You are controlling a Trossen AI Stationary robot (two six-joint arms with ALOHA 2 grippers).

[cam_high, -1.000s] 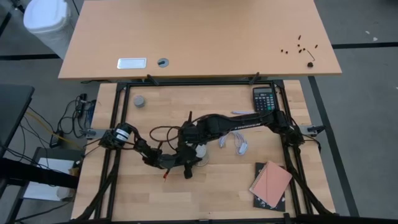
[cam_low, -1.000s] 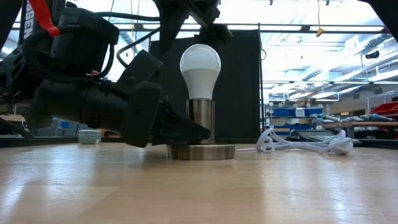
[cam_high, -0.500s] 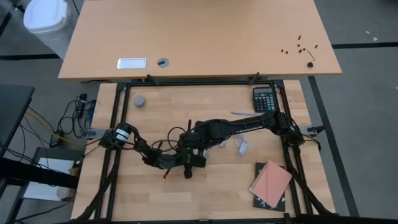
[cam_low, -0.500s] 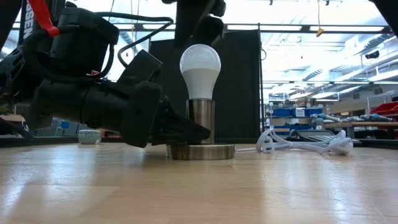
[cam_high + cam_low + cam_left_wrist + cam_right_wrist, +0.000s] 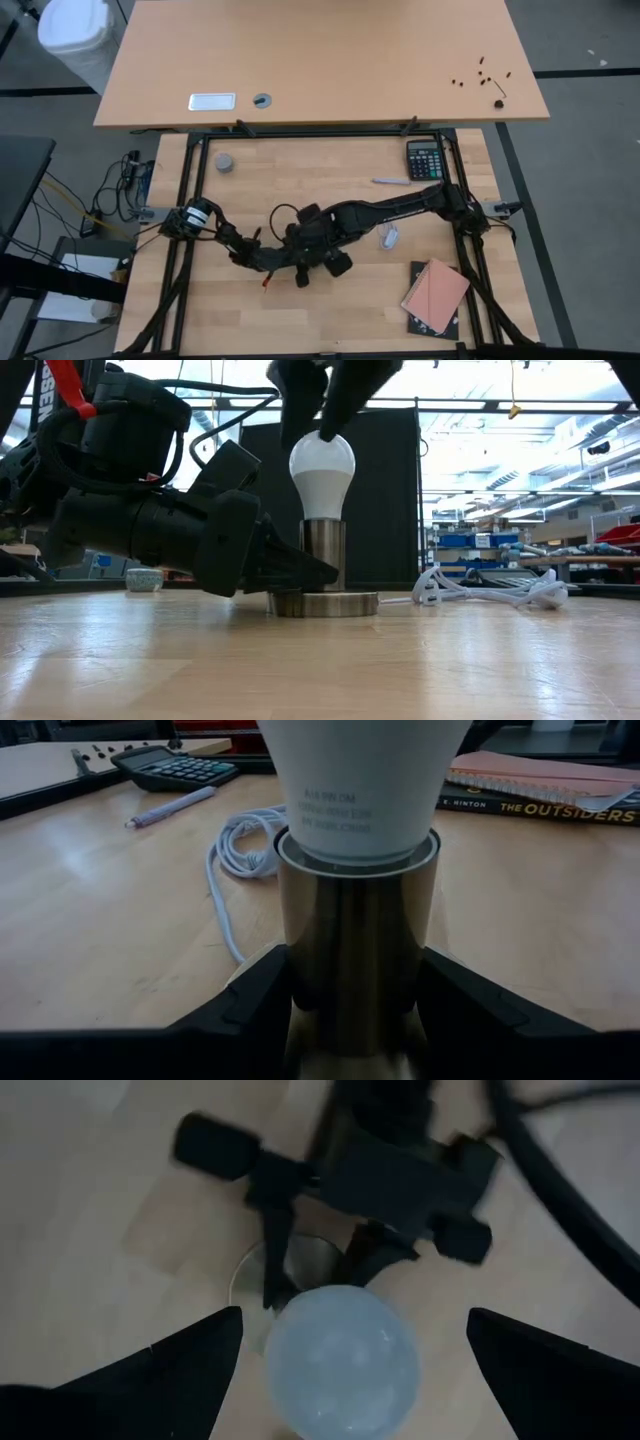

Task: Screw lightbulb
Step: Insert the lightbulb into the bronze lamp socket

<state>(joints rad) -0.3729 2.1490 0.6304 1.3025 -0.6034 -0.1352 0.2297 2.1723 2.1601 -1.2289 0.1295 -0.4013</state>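
The white lightbulb [image 5: 322, 475] stands upright in the silvery socket column [image 5: 323, 550] of a round disc base [image 5: 323, 603] that rests flat on the table. My left gripper [image 5: 300, 565] lies low and level beside the column and is shut on it. My right gripper [image 5: 345, 1345] hangs open above the lightbulb [image 5: 340, 1360] and points down. Its fingers stand wide on either side of the bulb's dome and touch nothing. In the high view my right hand [image 5: 325, 255] hides the bulb. My left gripper pinches the socket column [image 5: 357, 950] between its two fingers [image 5: 255, 1005], one on each side, low on the column above the disc. The fingers come in level from the table's left. The base stays flat on the table, with the column and bulb upright.
A white cord [image 5: 480, 592] lies coiled to the right of the base. A calculator [image 5: 424, 158] and a pen [image 5: 390, 181] lie at the far right, books [image 5: 436, 297] at the near right, and a small grey cap [image 5: 225, 162] at the far left.
My right gripper has shifted toward the table's near edge until it is over the bulb's dome. It has also rolled about the line it points along, and it stays open. The bulb, the base and my left gripper have kept still.
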